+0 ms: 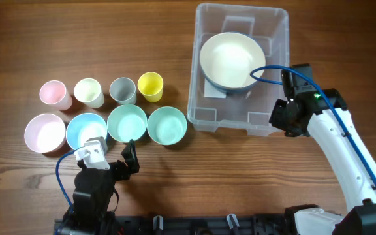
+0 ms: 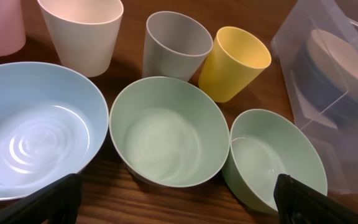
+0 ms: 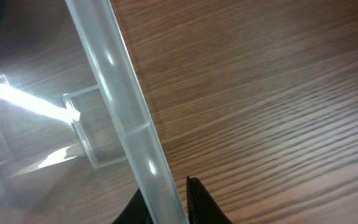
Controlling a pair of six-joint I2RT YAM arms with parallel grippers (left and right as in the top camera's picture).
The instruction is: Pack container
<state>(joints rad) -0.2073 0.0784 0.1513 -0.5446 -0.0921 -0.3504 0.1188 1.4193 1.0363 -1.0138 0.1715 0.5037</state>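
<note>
The clear plastic container (image 1: 201,116) stands at the back right of the table. A large white bowl with a blue outside (image 1: 231,60) lies in it. My right gripper (image 1: 282,112) is at the container's right front rim. In the right wrist view its fingers (image 3: 166,200) are closed on either side of the rim (image 3: 114,81). My left gripper (image 1: 113,158) is open and empty, low over the table in front of the bowls. In the left wrist view its fingertips (image 2: 176,199) frame a green bowl (image 2: 166,130).
In front of the left gripper stand a pink bowl (image 1: 44,132), a blue bowl (image 1: 85,129) and two green bowls (image 1: 126,122) (image 1: 167,125). Behind them are pink (image 1: 54,93), cream (image 1: 89,91), grey (image 1: 122,89) and yellow (image 1: 150,85) cups.
</note>
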